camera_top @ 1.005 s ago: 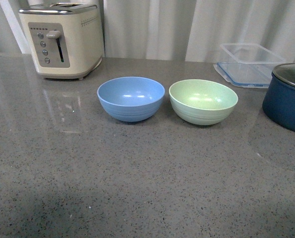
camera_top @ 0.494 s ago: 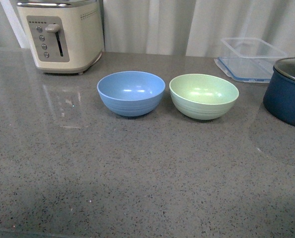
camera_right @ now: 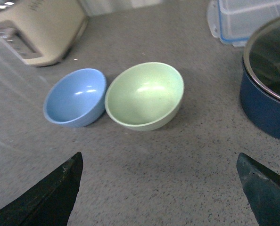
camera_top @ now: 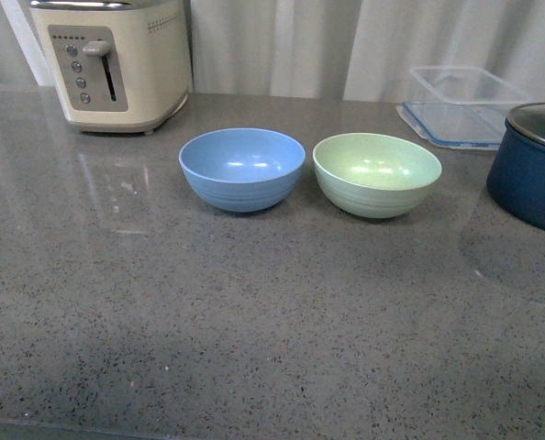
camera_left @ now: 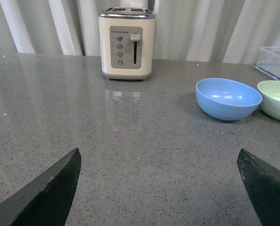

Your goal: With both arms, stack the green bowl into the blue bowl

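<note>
Grey speckled stone countertop (camera_top: 254,348) in front of a pale curtain (camera_top: 291,46); cream toaster (camera_top: 116,60) at far left, clear plastic container (camera_top: 461,105) and navy lidded pot (camera_top: 534,174) at right. We note the blue bowl (camera_top: 242,169) and green bowl (camera_top: 377,174) upright and empty mid-counter, blue on the left, just beside each other; we cannot tell whether the rims touch. Neither arm appears in the front view. Left gripper (camera_left: 158,160): fingers spread wide, holding nothing, well short of the bowls. Right gripper (camera_right: 159,160): likewise spread and empty, on the near side of the green bowl. We judge nothing done yet; grasp, lift and nesting all remain.
</note>
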`<state>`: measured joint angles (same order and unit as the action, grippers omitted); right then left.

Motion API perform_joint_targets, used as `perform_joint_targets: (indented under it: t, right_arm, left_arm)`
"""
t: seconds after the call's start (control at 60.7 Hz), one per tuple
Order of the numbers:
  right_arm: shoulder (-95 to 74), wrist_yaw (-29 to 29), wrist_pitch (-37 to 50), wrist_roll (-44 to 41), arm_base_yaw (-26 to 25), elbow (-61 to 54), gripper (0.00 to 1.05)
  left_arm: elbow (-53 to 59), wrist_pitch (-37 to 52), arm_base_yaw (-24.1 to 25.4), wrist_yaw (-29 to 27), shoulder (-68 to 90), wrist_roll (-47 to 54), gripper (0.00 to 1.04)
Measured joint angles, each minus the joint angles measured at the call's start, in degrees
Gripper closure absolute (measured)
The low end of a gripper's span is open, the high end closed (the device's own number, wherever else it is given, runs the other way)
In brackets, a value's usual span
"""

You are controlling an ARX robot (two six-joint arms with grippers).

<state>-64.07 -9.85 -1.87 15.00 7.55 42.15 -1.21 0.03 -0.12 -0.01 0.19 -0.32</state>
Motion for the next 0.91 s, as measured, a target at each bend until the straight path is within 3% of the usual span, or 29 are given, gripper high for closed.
perform_joint_targets:
  t: [0.247,0.675,0.906]
  right_arm:
    - [-28.26,9.7,-1.27,3.08,2.86,19.96,0.1]
    - [-45.64,15.91,-2.71,1.99,4.09,31.89,0.1]
    - [-50.45,17.2,-2.82,1.79,4.15,34.4,0.42]
  left_arm:
    - [0.0,0.0,0.0,0.0,0.0,0.0,0.07]
    - [0.0,0.0,0.0,-0.02,0.0,0.02,0.07]
    - [0.0,0.0,0.0,0.0,0.0,0.0,0.07]
